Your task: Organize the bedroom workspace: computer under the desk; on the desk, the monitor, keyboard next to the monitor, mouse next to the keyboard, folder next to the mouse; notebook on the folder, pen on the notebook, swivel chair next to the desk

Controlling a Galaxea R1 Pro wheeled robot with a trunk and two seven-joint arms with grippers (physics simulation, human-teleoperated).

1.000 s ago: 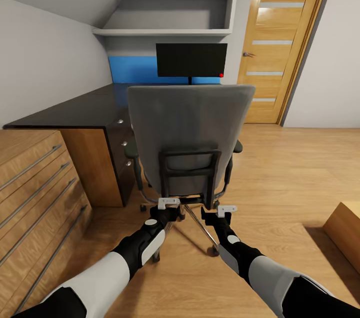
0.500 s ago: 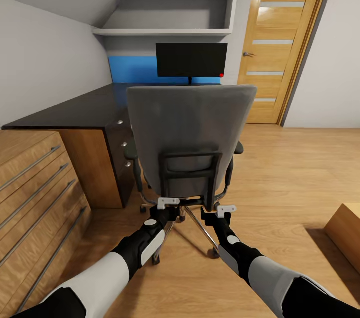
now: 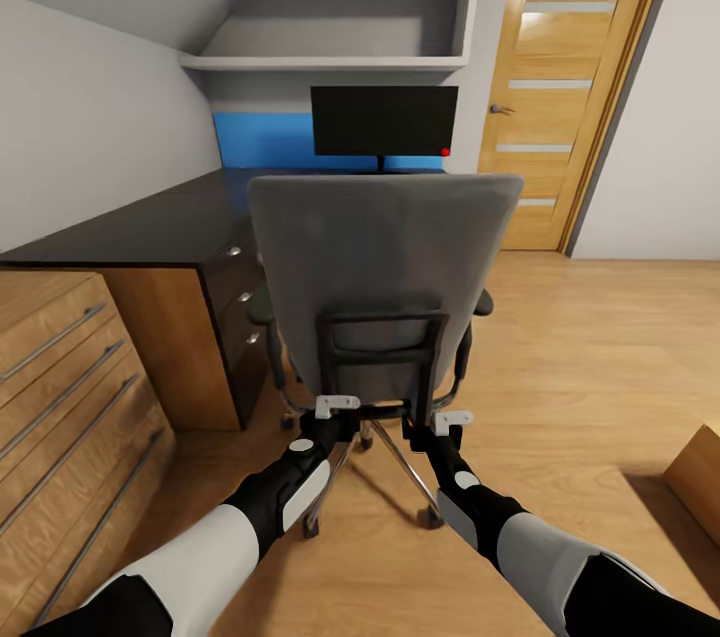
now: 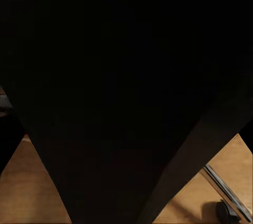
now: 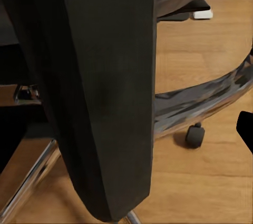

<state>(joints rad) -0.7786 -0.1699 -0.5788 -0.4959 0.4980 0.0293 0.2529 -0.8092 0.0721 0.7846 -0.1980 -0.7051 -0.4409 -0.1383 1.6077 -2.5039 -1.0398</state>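
Both grippers, left gripper and right gripper, are pressing at the black back frame of the swivel chair; we cannot tell their opening. We are judging the chair straight ahead, the desk beyond-left, the monitor standing at its far edge. Our right wrist view is showing a castor on the floor.

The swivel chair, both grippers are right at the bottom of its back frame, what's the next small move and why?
Probably keep easing the swivel chair forward toward the desk. The left gripper and right gripper sit at the black back frame, and the chair is a little way off the desk front, facing the monitor. Whether the jaws are clamped is unclear.
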